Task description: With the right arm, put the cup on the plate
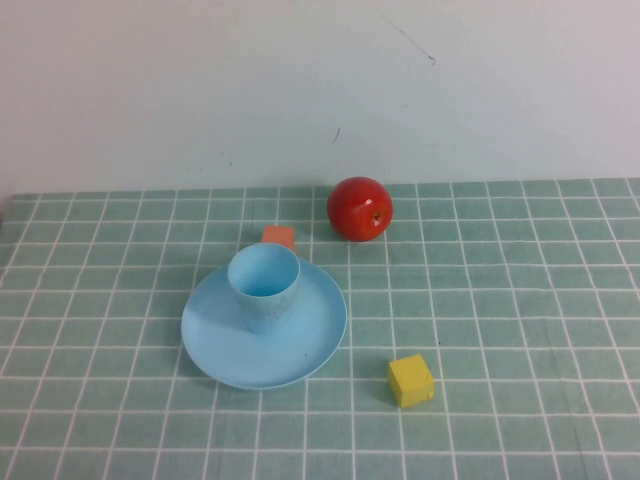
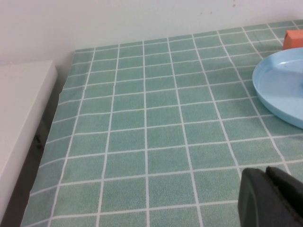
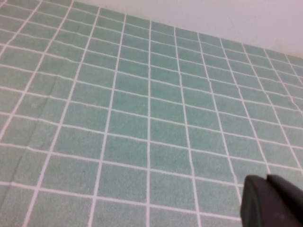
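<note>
The cup (image 1: pixel 264 288) stands upright on the plate (image 1: pixel 310 350), a little toward the 11 o'clock side of its centre, so I judge the task as already done. Neither arm appears in the high view.

The left gripper (image 2: pixel 272 198) shows only as a dark tip in the corner of its own wrist view, above bare cloth, with the plate rim (image 2: pixel 279 85) near it. The right gripper (image 3: pixel 272 201) also shows only as a dark tip, over cloth with no object near. For both, I cannot tell whether the fingers are spread or pressed together.

What may go wrong now: the cup sits off centre on a light plate, so any arm that passes low over it can tip the cup or push the plate. The orange block (image 1: pixel 279 237) lies just beside the plate rim at 12 o'clock, and a pushed plate would meet it.

The high view alone shows the cup, the red apple (image 1: pixel 360 208) at 1 o'clock of the plate and the yellow block (image 1: pixel 411 380) at 4 o'clock. The left wrist view shows a white ledge (image 2: pixel 21 123) beside the table edge.
</note>
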You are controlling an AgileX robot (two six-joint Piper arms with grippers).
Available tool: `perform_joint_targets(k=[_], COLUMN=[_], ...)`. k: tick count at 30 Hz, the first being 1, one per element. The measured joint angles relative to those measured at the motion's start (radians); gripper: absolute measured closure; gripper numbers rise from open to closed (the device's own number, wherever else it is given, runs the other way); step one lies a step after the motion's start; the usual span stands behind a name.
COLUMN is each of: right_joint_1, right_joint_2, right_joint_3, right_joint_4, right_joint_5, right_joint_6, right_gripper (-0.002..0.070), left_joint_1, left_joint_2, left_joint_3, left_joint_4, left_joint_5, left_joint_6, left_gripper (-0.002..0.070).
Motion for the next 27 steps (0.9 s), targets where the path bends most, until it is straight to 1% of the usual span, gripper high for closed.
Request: perform_joint_targets(k=[4, 13, 27], right_joint_1=[0.002, 0.038, 0.038], right_joint_2=[0.0, 0.0, 0.0], right_joint_3=[0.0, 0.0, 0.0], right_joint_4=[0.007, 0.098, 0.106], right_joint_5=[-0.004, -0.007, -0.007], right_joint_6=[-0.008, -0.01, -0.01], right_gripper=[0.0679, 0.0679, 0.0679], left_joint_1=[0.0, 0.0, 0.0], left_joint_2=[0.0, 0.0, 0.0], left_joint_3=[0.0, 0.0, 0.0], left_joint_4=[0.0, 0.0, 0.0], left_joint_5=[0.0, 0.0, 0.0], left_joint_6=[0.0, 0.0, 0.0], left_gripper=[0.0678, 0.0678, 0.0678])
